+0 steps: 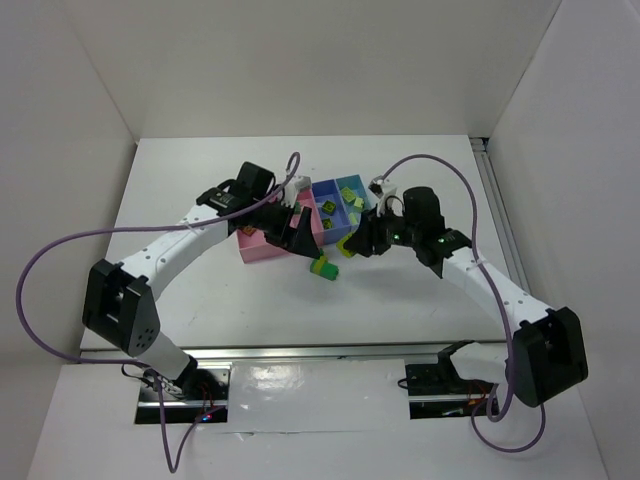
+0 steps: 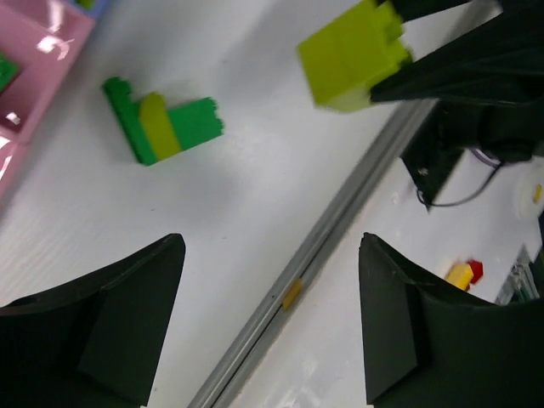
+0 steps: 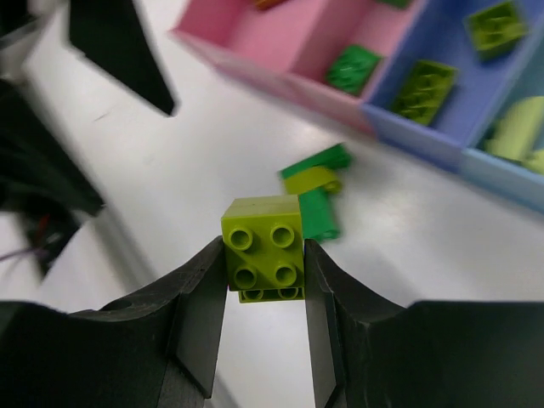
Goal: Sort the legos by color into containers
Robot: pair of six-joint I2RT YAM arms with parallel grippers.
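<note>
My right gripper (image 3: 264,248) is shut on a lime 2x2 lego (image 3: 263,242) and holds it above the table; it also shows in the top view (image 1: 349,246) and in the left wrist view (image 2: 353,55). Below it, a joined dark green and lime clump (image 3: 313,194) lies on the table (image 1: 322,268) (image 2: 161,126). My left gripper (image 2: 272,251) is open and empty, hovering beside the tray (image 1: 298,238). The tray's pink part (image 3: 289,47) holds a dark green lego (image 3: 355,68). The periwinkle part (image 3: 450,64) holds lime legos (image 3: 422,89). The light blue part (image 3: 510,174) holds pale yellow ones (image 3: 514,132).
The tray (image 1: 262,250) stands mid-table, its blue compartments (image 1: 337,187) at the far right. A metal rail (image 2: 340,225) runs along the table's near edge. White walls enclose the table on three sides.
</note>
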